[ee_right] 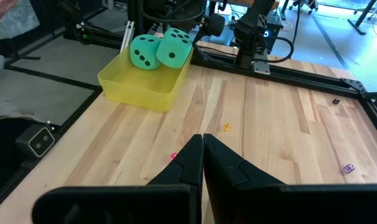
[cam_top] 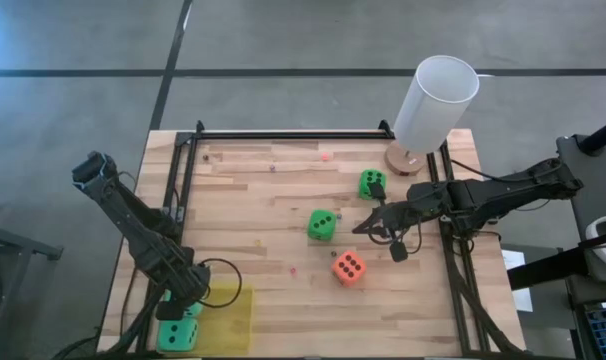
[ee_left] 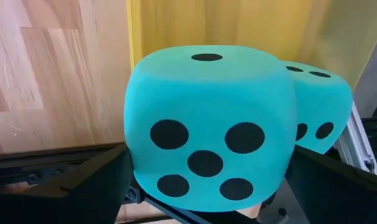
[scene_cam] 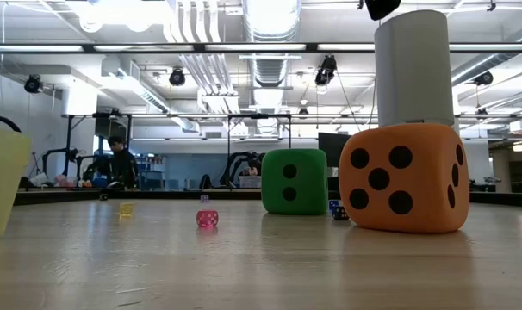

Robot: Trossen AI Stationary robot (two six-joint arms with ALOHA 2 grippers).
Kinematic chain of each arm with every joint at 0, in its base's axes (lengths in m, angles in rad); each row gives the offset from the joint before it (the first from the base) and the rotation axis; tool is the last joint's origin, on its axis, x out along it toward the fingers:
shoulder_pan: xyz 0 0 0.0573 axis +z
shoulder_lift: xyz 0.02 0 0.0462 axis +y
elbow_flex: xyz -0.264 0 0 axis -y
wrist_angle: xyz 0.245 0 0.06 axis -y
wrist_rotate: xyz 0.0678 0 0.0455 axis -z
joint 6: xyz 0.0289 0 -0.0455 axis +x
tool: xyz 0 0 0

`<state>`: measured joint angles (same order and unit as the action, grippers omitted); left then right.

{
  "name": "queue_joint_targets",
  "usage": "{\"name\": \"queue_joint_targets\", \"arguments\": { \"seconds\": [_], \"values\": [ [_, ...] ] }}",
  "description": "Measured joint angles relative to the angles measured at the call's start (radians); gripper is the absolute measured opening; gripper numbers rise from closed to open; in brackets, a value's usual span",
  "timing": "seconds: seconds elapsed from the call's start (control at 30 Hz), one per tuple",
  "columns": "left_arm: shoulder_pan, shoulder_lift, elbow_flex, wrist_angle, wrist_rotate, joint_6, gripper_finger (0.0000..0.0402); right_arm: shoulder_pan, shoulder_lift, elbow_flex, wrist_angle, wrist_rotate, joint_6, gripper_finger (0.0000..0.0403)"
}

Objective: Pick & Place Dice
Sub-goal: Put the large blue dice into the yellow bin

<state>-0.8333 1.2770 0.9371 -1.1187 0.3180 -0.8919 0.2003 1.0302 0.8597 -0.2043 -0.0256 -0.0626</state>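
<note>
Left gripper (cam_top: pixel 179 322) over yellow bin (ee_right: pixel 140 91), jaws spread wide either side of a teal die (ee_left: pixel 207 124), holding it.

A second teal die (ee_left: pixel 316 106) sits just behind it in the bin. Right gripper (ee_right: pixel 203 157), fingers pressed together, empty, hangs between green die (cam_top: pixel 322 224) and orange-red die (cam_top: pixel 348 267). Best let the held die go into the bin, then lift the left straight up, touching neither die.

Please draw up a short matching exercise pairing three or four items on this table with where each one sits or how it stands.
Items:
1. teal dice
2. orange-red die
3. white cylinder
4. right tool

Descriptions:
A. shut, beside a green die
B. in or over the yellow tray
C. bare wood, near table middle
D. upright at the far right corner

Pairs: 1-B, 2-C, 3-D, 4-A
</note>
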Motion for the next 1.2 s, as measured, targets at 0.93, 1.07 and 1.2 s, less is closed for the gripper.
{"name": "queue_joint_targets", "arguments": {
  "seconds": [0.93, 1.07, 1.2],
  "values": [
    [0.002, -0.006, 0.0, -0.005, 0.002, 0.004, 0.0399, 0.0, 0.0, 0.0, 0.0, 0.0, 0.002, 0.0008],
    [0.002, -0.006, 0.0, -0.005, -0.01, 0.004, 0.0398, 0.0, 0.0, 0.0, 0.0, 0.0, 0.001, 0.0008],
    [0.002, -0.006, 0.0, -0.004, -0.01, 0.001, 0.0399, 0.0, 0.0, 0.0, 0.0, 0.0, 0.001, 0.0008]
  ]
}}
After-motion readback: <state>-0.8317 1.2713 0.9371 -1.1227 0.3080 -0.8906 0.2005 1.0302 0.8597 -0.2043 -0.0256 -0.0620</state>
